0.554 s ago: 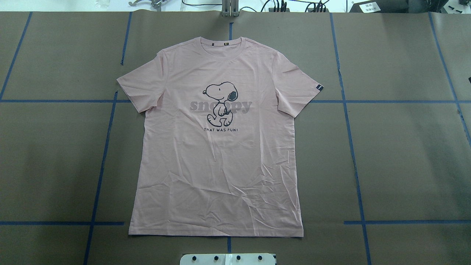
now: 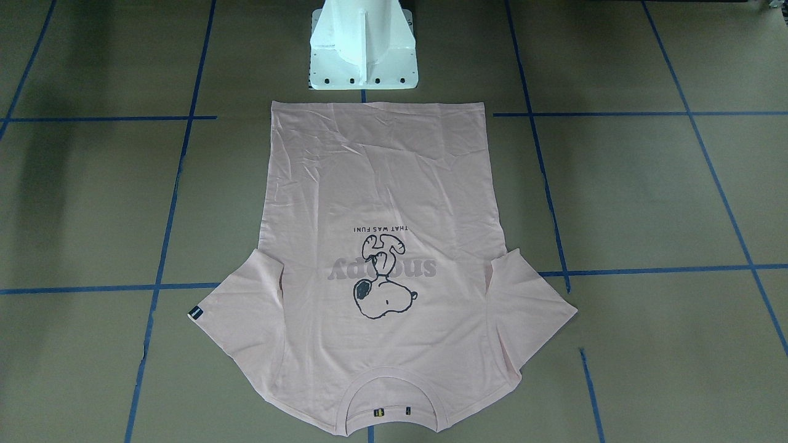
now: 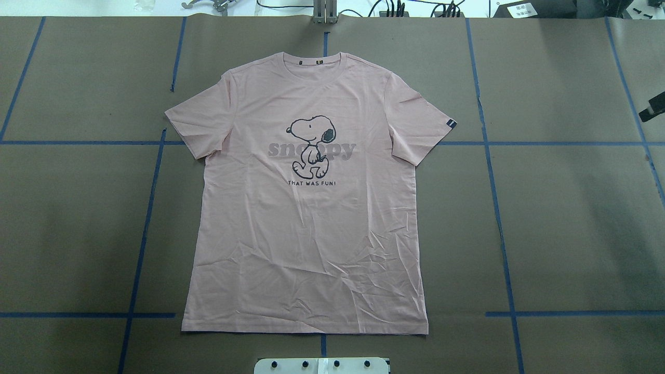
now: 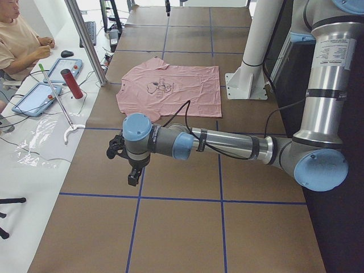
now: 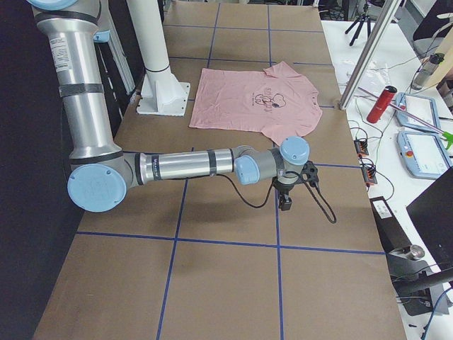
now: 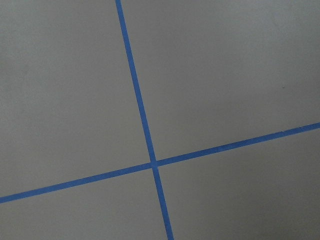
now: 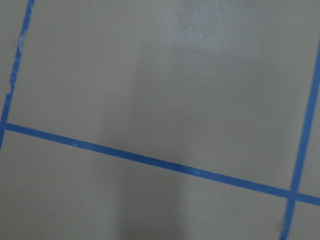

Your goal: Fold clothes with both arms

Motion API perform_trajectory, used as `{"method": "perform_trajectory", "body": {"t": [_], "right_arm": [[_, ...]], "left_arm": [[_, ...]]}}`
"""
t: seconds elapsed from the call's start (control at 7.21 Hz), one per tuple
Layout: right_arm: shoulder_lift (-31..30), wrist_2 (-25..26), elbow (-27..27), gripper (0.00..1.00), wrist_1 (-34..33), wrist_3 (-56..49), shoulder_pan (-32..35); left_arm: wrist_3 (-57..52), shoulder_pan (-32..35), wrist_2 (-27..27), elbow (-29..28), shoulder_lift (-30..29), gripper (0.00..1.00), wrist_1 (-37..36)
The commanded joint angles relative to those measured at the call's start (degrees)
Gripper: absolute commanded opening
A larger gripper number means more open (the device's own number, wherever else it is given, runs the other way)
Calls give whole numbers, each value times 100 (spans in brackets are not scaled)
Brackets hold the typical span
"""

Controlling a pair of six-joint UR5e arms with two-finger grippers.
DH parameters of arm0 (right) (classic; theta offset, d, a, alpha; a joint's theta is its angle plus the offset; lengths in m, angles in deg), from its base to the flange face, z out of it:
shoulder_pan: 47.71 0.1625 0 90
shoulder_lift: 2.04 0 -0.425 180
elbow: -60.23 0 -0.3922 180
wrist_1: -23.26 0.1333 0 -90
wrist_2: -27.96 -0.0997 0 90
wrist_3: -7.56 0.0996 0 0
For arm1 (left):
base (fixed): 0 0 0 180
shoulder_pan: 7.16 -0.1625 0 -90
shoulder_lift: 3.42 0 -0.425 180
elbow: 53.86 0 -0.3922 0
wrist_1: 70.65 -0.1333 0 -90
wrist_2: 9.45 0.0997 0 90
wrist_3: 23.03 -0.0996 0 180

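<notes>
The clothes, one pale pink T-shirt (image 3: pixel 311 218) with a cartoon dog print, lie flat and face up on the brown table, collar at the far side and hem toward the robot's base. The T-shirt (image 2: pixel 381 184) has both sleeves spread out. My left gripper (image 4: pixel 133 176) hangs low over bare table well to the shirt's left; I cannot tell its state. My right gripper (image 5: pixel 285 204) hovers over bare table to the shirt's right, and only its tip (image 3: pixel 653 110) shows at the overhead view's right edge; whether it is open or shut I cannot tell. Both wrist views show only blue tape lines.
The white pedestal base (image 2: pixel 362 49) stands just behind the hem. Beyond the far table edge sit a person (image 4: pixel 17 45), a red bottle (image 4: pixel 72 83), tablets and cables. A slanted metal post (image 4: pixel 85 40) rises near the collar side.
The right gripper's tip has come farther into the overhead view at its right edge. The shirt has not moved.
</notes>
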Motion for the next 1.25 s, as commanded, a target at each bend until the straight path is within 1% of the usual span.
{"method": "perform_trajectory", "body": {"t": [0.0, 0.14, 0.28, 0.42, 0.55, 0.69, 0.83, 0.97, 1.11], "right_arm": [[464, 553, 274, 100, 1563, 2462, -1075], [1156, 1149, 685, 100, 1734, 3511, -1567], [1859, 1816, 1167, 99, 1736, 4270, -1990], [2475, 2275, 1616, 94, 1753, 5148, -2290], [2760, 2550, 1916, 86, 1901, 6218, -2554], [2728, 2735, 1980, 78, 2077, 6464, -2687], [2719, 2737, 2077, 75, 2070, 6466, -2706], [2701, 2737, 2069, 72, 2044, 6501, -2697], [2571, 2711, 2043, 72, 2017, 6493, -2697]], "left_arm": [[7, -11, -29, 38, 5, 100, 85], [25, -11, -99, 39, 74, 100, 346], [7, -11, -386, -5, 92, 100, 488], [25, -11, -520, -23, 92, 100, 820], [33, -11, -521, 38, 206, 100, 945], [34, -11, -521, 12, 207, 100, 1068], [34, -11, -521, -5, 207, 100, 1131], [42, -11, -530, 21, 207, 100, 1131], [42, -11, -530, 21, 215, 100, 1131]]}}
